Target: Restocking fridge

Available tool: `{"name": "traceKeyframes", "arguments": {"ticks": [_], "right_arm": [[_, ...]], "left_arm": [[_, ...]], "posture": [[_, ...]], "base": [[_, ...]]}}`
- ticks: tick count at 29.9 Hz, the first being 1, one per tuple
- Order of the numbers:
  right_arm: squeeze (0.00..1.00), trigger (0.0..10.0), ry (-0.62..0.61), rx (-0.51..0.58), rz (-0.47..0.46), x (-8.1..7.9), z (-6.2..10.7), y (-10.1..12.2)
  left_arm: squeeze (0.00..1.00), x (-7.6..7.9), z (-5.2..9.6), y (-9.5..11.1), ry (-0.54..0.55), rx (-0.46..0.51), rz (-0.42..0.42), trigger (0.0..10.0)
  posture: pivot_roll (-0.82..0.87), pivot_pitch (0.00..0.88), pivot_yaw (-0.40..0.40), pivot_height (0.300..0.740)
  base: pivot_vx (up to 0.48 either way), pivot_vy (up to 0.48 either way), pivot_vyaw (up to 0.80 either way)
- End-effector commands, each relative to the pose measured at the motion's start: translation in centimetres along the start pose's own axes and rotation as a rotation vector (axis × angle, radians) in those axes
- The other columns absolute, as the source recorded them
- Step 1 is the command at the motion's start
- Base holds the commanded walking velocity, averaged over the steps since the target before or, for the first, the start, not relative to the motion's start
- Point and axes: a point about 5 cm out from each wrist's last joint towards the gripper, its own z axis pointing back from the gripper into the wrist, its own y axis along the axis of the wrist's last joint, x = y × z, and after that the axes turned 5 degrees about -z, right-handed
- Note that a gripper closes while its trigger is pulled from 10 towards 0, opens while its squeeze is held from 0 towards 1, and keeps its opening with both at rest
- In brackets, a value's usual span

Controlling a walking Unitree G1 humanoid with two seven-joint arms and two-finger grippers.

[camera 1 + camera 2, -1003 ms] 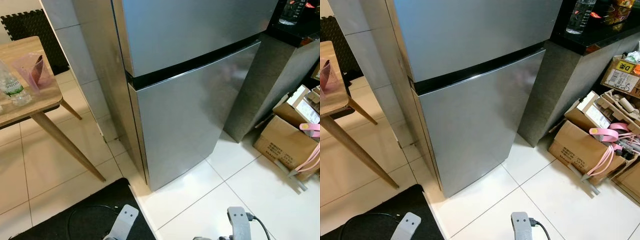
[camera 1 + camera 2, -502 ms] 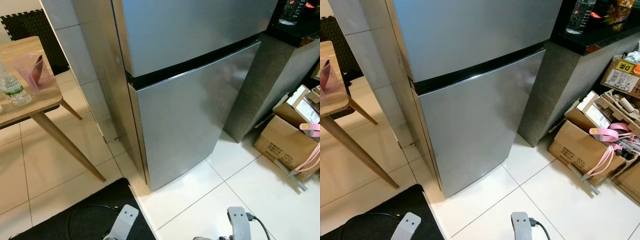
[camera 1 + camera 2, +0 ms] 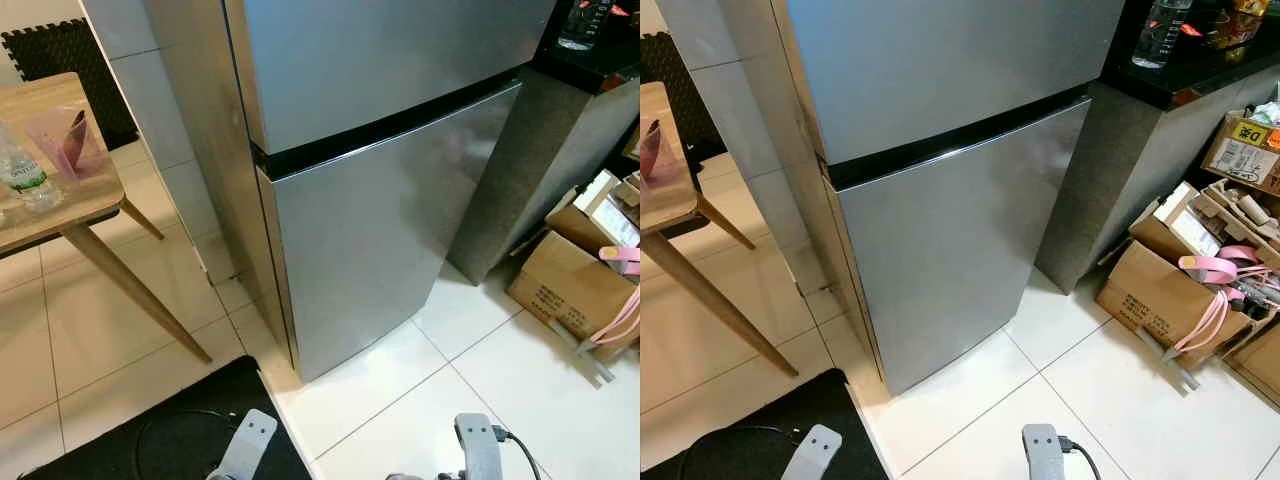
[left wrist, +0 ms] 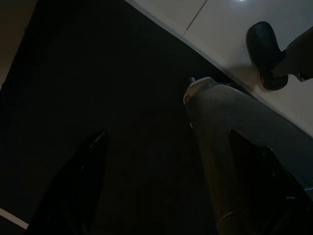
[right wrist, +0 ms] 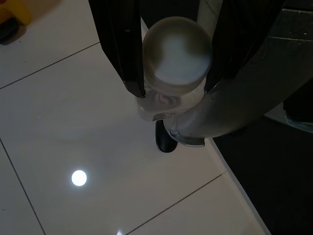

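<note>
A silver two-door fridge (image 3: pixel 380 230) stands straight ahead with both doors closed. In the right wrist view my right gripper (image 5: pixel 172 90) hangs low over the white tiles, shut on a clear bottle with a pale cap (image 5: pixel 176 49). Seen in the dim left wrist view, my left gripper (image 4: pixel 167 133) is open and holds nothing above the black mat (image 4: pixel 98 88). The silver ends of both arms (image 3: pixel 245 445) sit at the bottom of the eye views. A water bottle (image 3: pixel 22 172) and a pink cup (image 3: pixel 65 140) stand on the wooden table (image 3: pixel 70 205) to the left.
A dark counter (image 3: pixel 1180 80) with a bottle (image 3: pixel 1160 35) on it adjoins the fridge's right side. Cardboard boxes (image 3: pixel 1160 295) with pink cables crowd the floor at right. A black mat (image 3: pixel 180 430) with a cable lies at my feet. White tiles lie before the fridge.
</note>
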Motion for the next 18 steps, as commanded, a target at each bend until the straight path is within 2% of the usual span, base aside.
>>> {"name": "traceKeyframes", "arguments": {"ticks": [1, 18], "right_arm": [[0.0, 10.0, 0.018, -0.028, -0.015, -0.49, -0.02, -0.69], [0.0, 10.0, 0.017, -0.028, -0.015, -0.48, -0.01, -0.71]], "left_arm": [[0.0, 0.6, 0.03, -0.74, -0.022, -0.033, -0.002, 10.0], [0.0, 0.59, 0.03, -0.73, -0.023, -0.033, -0.003, 10.0]], "posture": [[-0.03, 0.069, -0.005, 0.74], [-0.03, 0.069, -0.005, 0.74]], "base": [[0.0, 0.0, 0.0], [0.0, 0.0, 0.0]]}}
